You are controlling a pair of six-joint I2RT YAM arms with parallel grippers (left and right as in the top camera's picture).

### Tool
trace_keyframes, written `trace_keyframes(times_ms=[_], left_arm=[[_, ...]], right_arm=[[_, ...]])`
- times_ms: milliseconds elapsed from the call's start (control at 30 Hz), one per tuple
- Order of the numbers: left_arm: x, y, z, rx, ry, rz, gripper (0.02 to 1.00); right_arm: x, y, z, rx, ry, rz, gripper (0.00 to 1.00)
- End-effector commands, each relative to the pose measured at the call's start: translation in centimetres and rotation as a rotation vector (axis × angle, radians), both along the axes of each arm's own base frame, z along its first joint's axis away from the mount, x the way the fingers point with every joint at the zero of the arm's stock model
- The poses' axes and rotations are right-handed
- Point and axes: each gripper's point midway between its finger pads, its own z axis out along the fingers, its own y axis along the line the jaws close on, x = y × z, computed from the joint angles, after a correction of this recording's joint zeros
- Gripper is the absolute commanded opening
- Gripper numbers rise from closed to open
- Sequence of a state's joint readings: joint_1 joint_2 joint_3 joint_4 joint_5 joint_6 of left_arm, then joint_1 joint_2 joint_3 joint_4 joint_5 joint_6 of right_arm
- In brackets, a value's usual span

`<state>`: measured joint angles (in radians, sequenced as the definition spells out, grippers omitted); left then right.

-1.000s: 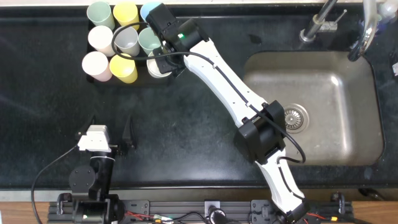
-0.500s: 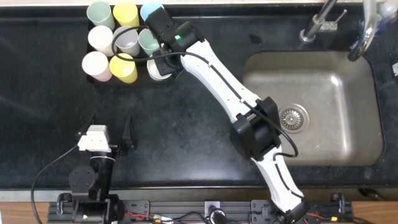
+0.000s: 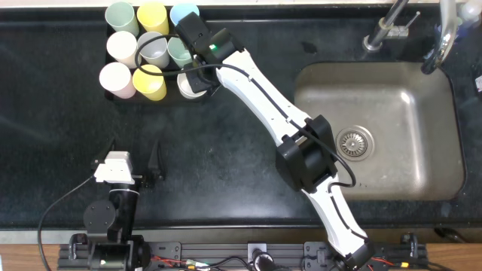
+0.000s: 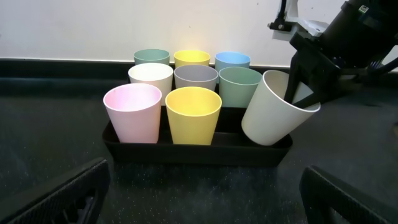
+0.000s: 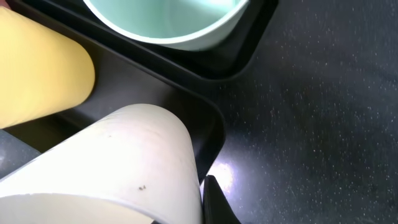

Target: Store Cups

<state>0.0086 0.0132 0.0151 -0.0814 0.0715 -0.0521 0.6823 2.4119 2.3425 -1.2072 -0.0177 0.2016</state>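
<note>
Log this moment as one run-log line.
right gripper: shut on white cup | white cup: tilted, base in tray corner | left gripper: open, away from tray

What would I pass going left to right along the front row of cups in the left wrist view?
From the left: pale pink plastic cup → yellow plastic cup → tilted white plastic cup, gripped at its rim by the right gripper.
</note>
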Motion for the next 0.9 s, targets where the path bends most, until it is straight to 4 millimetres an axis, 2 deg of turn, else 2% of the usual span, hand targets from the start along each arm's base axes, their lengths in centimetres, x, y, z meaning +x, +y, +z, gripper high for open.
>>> trace_keyframes(times_ms=[33,500,767,800,833,900], left_arm=[[0.0,0.2,-0.1,0.000,-0.006,0.009,1.000],[0.0,0.2,-0.1,0.000,-0.006,0.009,1.000],[0.0,0.2,0.0,0.000,-0.006,0.009,0.998],[0.0,0.2,0.0,0.000,-0.006,0.009,1.000],[0.0,0.2,0.0,0.000,-0.006,0.009,1.000],[0.0,0.2,-0.1,0.000,-0.006,0.009,1.000]], right_arm=[[-0.2,0.9,-0.7,-0.012,-0.009,0.037,0.042],[-0.5,1.1,-1.8,-0.031,0.007,0.046,0.042],[-0.5,1.1,-1.8,-0.033,0.005,0.045,0.042],[-0.5,1.1,-1.8,-0.033,0.005,0.045,0.053],[-0.5,1.1,-1.8,-0.033,0.005,0.045,0.106],[-0.5,1.1,-1.8,-0.030,0.007,0.046,0.259]])
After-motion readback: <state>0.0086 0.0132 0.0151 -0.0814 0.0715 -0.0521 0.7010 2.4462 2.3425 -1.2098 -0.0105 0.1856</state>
